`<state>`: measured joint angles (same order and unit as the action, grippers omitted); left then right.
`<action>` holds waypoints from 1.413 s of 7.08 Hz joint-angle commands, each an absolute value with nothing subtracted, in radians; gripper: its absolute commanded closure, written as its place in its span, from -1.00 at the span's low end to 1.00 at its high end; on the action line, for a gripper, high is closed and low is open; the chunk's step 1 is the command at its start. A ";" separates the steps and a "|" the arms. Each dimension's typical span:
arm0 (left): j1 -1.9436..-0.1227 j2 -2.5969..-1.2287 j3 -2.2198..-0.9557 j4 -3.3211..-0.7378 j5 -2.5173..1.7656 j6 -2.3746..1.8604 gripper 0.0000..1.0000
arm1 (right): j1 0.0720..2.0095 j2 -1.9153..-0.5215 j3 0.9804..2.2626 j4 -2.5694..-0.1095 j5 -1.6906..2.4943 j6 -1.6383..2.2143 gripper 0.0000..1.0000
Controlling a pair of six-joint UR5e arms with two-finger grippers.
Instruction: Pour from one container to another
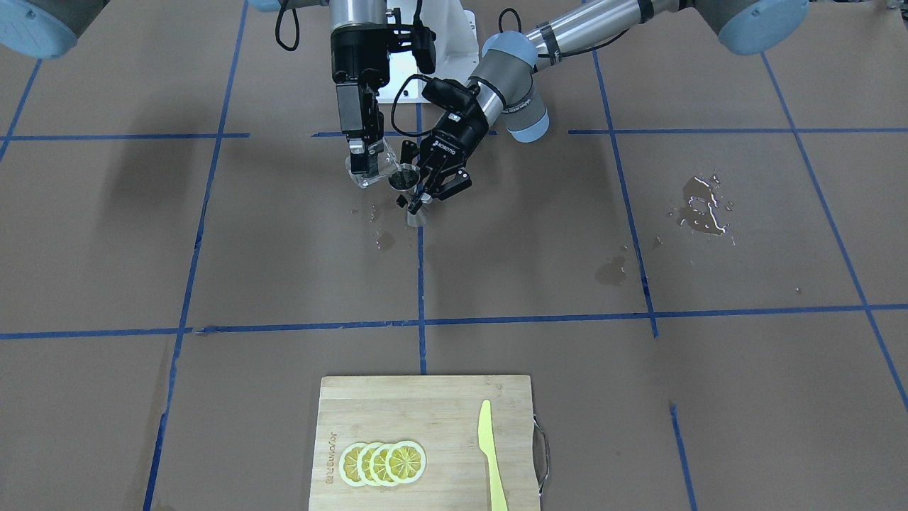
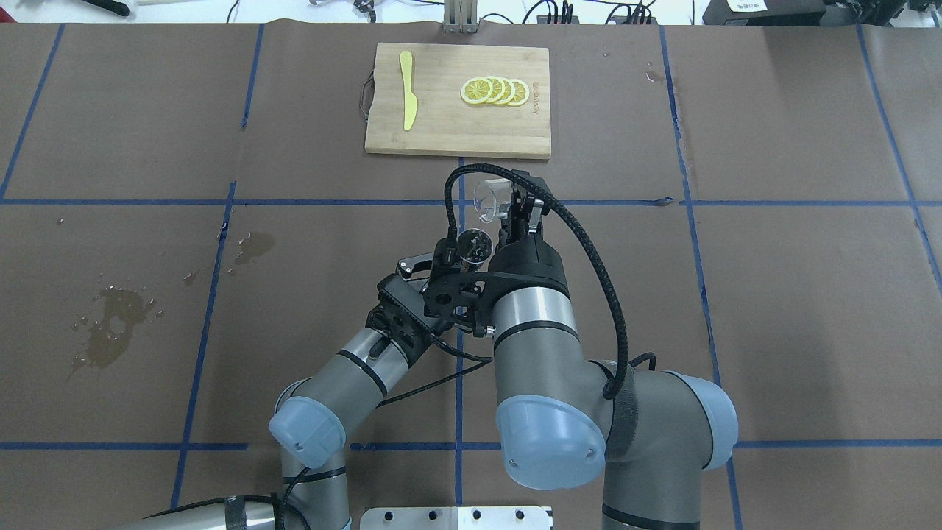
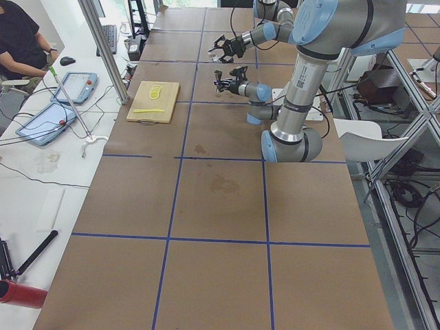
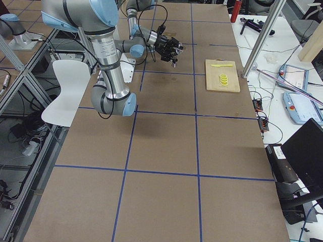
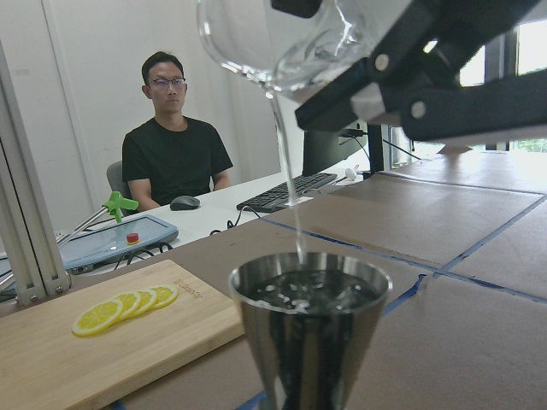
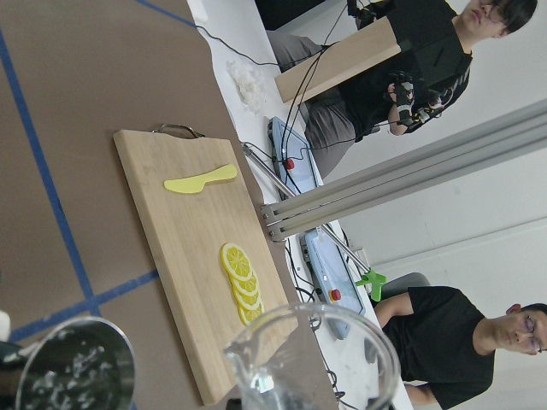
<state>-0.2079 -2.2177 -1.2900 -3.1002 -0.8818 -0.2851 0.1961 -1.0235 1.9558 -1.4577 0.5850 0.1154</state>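
The right gripper [image 2: 513, 211] clamps the tilted glass measuring cup [image 2: 489, 199], brittle and likely slippery; the jaws of the left gripper [image 1: 424, 190] pinch the stiff steel jigger [image 5: 309, 342] at its waist.

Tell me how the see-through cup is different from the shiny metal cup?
The glass cup is see-through; the steel jigger is shiny metal. The glass cup is tipped, pouring a thin stream; the steel jigger stands upright, catching it. The glass cup is higher, in the right gripper; the steel jigger is lower, in the left gripper. Both have liquid in them.
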 commanded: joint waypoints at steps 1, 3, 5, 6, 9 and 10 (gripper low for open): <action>-0.210 -2.214 -1.295 -3.100 -0.879 -0.282 1.00 | 0.195 -1.037 1.956 -1.405 0.586 0.370 1.00; -0.212 -2.186 -1.311 -3.102 -0.824 -0.284 1.00 | 0.199 -1.072 1.956 -1.298 0.612 0.567 1.00; -0.215 -2.067 -1.438 -3.112 -0.810 -0.290 1.00 | 0.202 -1.193 1.957 -1.127 0.623 0.684 1.00; -0.218 -2.034 -1.475 -3.114 -0.805 -0.294 1.00 | 0.202 -1.271 1.956 -1.029 0.635 0.731 1.00; -0.213 -1.840 -1.517 -3.214 -0.664 -0.311 1.00 | 0.204 -1.331 1.959 -0.934 0.647 0.736 1.00; -0.213 -1.753 -1.544 -3.256 -0.629 -0.311 1.00 | 0.204 -1.331 1.959 -0.934 0.647 0.736 1.00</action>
